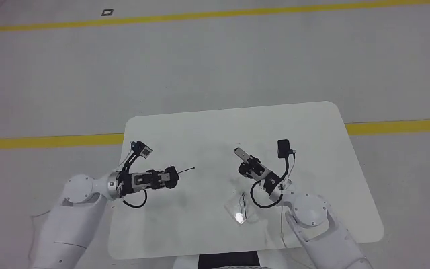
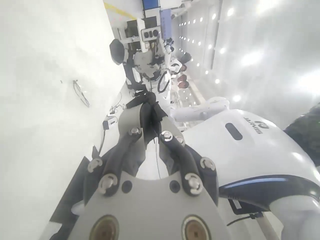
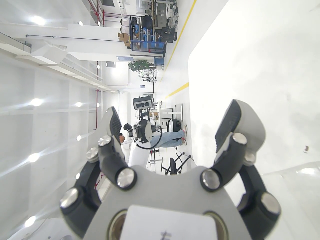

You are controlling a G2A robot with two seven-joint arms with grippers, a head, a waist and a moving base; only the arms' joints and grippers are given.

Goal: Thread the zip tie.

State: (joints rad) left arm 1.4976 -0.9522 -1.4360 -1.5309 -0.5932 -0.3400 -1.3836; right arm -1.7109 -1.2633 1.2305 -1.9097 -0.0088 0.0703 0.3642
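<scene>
A thin black zip tie (image 1: 185, 171) sticks out of my left gripper (image 1: 173, 176) toward the middle of the white table (image 1: 269, 128). In the left wrist view the left gripper (image 2: 150, 101) is shut on the zip tie (image 2: 157, 156), whose strand runs back between the fingers. My right gripper (image 1: 239, 153) hovers a short way to the right of the tie's free tip, apart from it. In the right wrist view the right gripper (image 3: 173, 108) is wide open and holds nothing.
A clear plastic bag (image 1: 239, 207) with more black ties lies near the table's front edge, between the arms; its ties (image 2: 80, 93) show in the left wrist view. The table's far half is bare.
</scene>
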